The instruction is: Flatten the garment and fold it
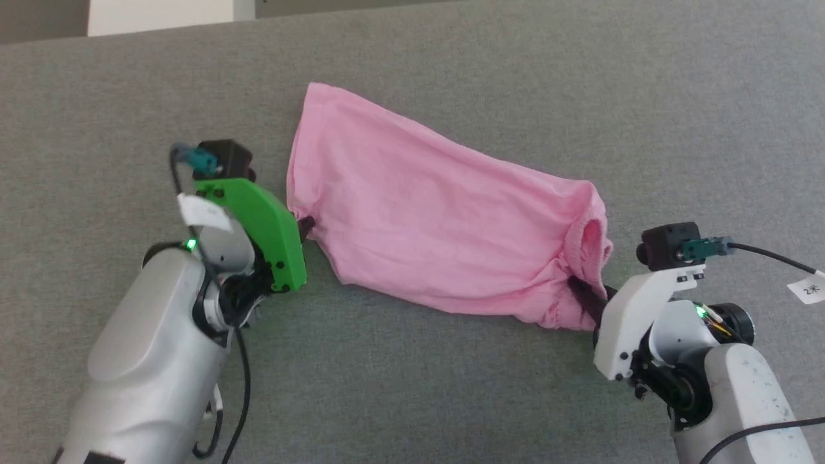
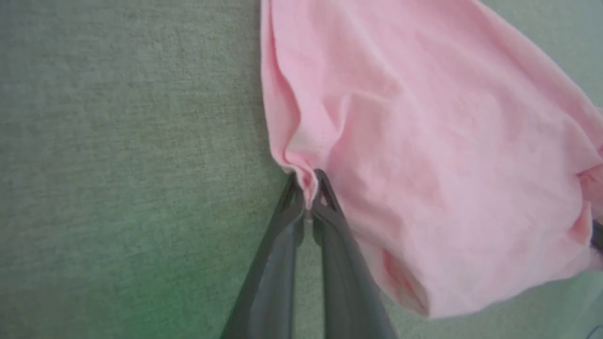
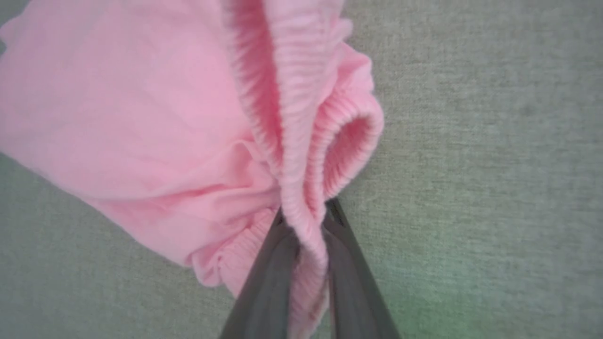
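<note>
Garment: the pink garment point(image 1: 438, 219) lies on the grey felt table point(image 1: 580, 77), slanting between the two arms, with one corner far up the table and the gathered end down by the right arm
Left gripper: the left gripper point(image 2: 308, 197) has its jaws closed on a small pinch of the garment's thin left edge; the cloth puckers to a point right at the fingertips, so I read it as a true hold, not a mere touch
Right gripper: the right gripper point(image 3: 306, 226) is clamped on the ribbed waistband point(image 3: 301, 117), and a fold of the elastic runs down between its two fingers
Why held so: as I judge it, a grip at each end lets the arms draw apart and pull the wrinkles out along the garment's length
Slack: the waistband curls open in a loop just beside the right fingers, and the near edge lies in soft creases
Stage: flattening by my reckoning, with no fold made yet
Handling: the cloth looks thin and limp, so it should follow a gentle pull readily
Risk: the left pinch is small and might slip under a hard tug
</note>
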Tool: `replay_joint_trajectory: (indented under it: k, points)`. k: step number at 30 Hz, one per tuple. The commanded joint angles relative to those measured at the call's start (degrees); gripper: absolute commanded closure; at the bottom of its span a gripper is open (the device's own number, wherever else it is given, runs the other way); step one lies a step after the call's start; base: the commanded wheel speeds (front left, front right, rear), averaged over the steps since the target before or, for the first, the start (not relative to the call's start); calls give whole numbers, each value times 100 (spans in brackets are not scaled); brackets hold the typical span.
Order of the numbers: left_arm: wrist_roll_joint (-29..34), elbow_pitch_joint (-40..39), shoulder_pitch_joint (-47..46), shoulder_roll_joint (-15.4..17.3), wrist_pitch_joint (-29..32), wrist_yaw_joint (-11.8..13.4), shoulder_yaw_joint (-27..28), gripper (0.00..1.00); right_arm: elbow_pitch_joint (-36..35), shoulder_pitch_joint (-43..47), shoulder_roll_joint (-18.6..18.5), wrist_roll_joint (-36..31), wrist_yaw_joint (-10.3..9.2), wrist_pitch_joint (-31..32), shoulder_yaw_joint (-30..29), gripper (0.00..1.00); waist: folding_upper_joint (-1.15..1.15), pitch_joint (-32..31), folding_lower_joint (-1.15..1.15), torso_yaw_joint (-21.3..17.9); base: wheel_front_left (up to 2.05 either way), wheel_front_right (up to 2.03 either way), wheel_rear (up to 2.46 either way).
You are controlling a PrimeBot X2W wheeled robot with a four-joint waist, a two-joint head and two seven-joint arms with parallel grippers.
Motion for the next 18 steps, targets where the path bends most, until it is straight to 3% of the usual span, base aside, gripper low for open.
replay_joint_trajectory:
  k: [1, 8, 12, 18]
  points:
    - [-176, -85, 236, -40, -131, -19, 124, 100, 86, 37, -51, 37, -30, 11, -89, 100, 0, -168, 0, 101, 0, 0, 0]
    - [-601, -969, 1203, 39, -526, 43, 546, 100, -211, 202, -51, 72, -30, 371, -578, 100, 0, -479, 0, 369, 0, 0, 0]
    - [-784, -1561, 1917, 41, -582, 159, 615, 100, -531, 369, -90, 179, -30, 906, -789, 100, 0, -609, 0, 541, 0, 0, 0]
    - [-960, -2310, 2894, 38, -631, 375, 638, 100, -849, 480, -519, 432, -30, 1857, -991, 100, 0, -735, 0, 745, 0, 0, 0]
